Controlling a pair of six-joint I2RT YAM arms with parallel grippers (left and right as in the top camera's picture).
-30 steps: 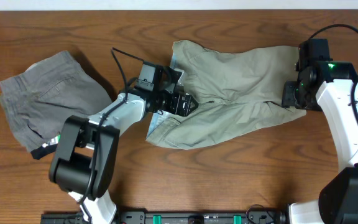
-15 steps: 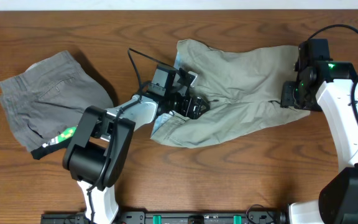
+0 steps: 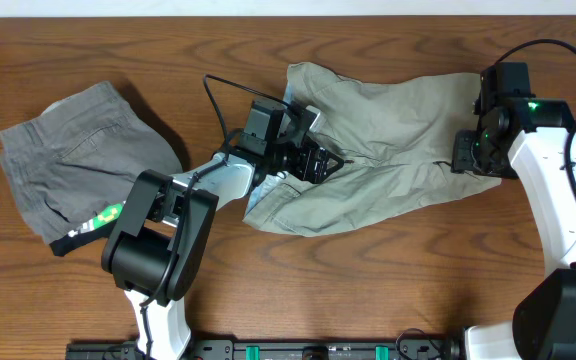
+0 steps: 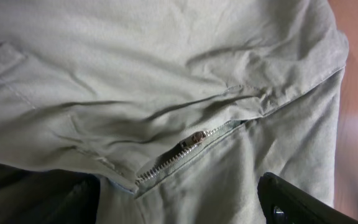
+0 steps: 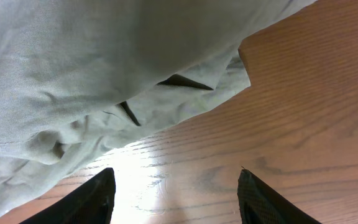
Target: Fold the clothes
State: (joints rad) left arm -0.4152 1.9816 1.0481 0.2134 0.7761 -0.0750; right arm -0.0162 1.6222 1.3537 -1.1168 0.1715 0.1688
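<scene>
The pale khaki-green shorts lie wrinkled and spread across the middle and right of the wooden table. My left gripper rests over their fly area on the left. In the left wrist view the fingers are wide apart, with the cloth and its zipper lying between and ahead of them. My right gripper is at the shorts' right edge. In the right wrist view its fingers are open over bare wood, just short of the cloth hem.
A darker grey pair of shorts with a black waistband lies crumpled at the left of the table. Bare wood runs along the front. The left arm's cable loops above the khaki shorts' left end.
My left gripper has moved right and slightly back over the fly, and the shorts' left edge shifted a little right with it. The right arm has not moved.
</scene>
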